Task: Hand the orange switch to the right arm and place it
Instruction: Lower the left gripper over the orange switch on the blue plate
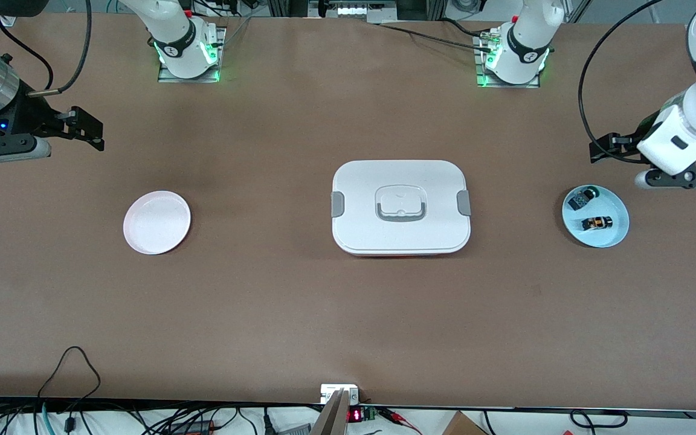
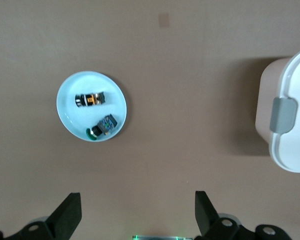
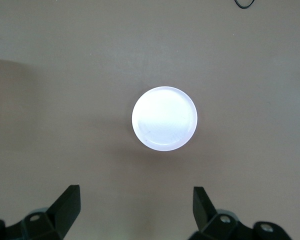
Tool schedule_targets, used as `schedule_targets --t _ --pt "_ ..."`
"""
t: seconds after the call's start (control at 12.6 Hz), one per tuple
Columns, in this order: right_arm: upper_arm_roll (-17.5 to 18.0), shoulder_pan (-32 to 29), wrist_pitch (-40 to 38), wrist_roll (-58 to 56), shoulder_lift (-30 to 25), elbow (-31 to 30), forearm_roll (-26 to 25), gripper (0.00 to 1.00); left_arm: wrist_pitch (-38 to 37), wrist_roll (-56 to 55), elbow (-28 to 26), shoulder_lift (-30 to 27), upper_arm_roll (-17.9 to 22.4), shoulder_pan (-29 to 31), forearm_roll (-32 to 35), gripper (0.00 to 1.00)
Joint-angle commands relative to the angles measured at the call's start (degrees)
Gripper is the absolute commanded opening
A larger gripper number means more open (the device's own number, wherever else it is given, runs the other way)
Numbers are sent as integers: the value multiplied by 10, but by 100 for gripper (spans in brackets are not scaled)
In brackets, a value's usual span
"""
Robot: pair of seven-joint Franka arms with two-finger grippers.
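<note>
The orange switch (image 1: pixel 597 223) lies on its side in a small light blue plate (image 1: pixel 617 238) at the left arm's end of the table. It also shows in the left wrist view (image 2: pixel 90 99), in the same plate (image 2: pixel 65 107). My left gripper (image 1: pixel 602 148) hangs open and empty over bare table beside that plate; its own view shows it wide open (image 2: pixel 138 210). My right gripper (image 1: pixel 99 136), on the arm with the silver cuff, is open and empty over bare table at the right arm's end (image 3: pixel 136 207).
A black switch with a green part (image 1: pixel 583 197) shares the blue plate (image 2: pixel 102 126). A white lidded box (image 1: pixel 401 207) with grey clips sits mid-table. A small empty pinkish-white plate (image 1: pixel 156 222) lies toward the right arm's end (image 3: pixel 164 119).
</note>
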Motion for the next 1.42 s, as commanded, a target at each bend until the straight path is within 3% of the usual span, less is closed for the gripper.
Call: schedule_targets --t 0.0,0.4,0.71,1.03,1.34 --pt "2 -3 -6 6 4 12 2 100 -34 -3 18 19 6 5 -8 100" --pt "2 -3 -6 6 4 12 2 100 4 -49 -3 89 6 73 -8 100" --pt "2 -3 -6 6 4 12 2 100 174 -49 -106 100 7 100 -5 100" --pt "2 -3 -6 6 4 12 2 100 287 -39 -126 152 7 119 -1 100" --pt "2 -3 -6 6 4 12 2 100 397 0 -169 170 9 139 3 100"
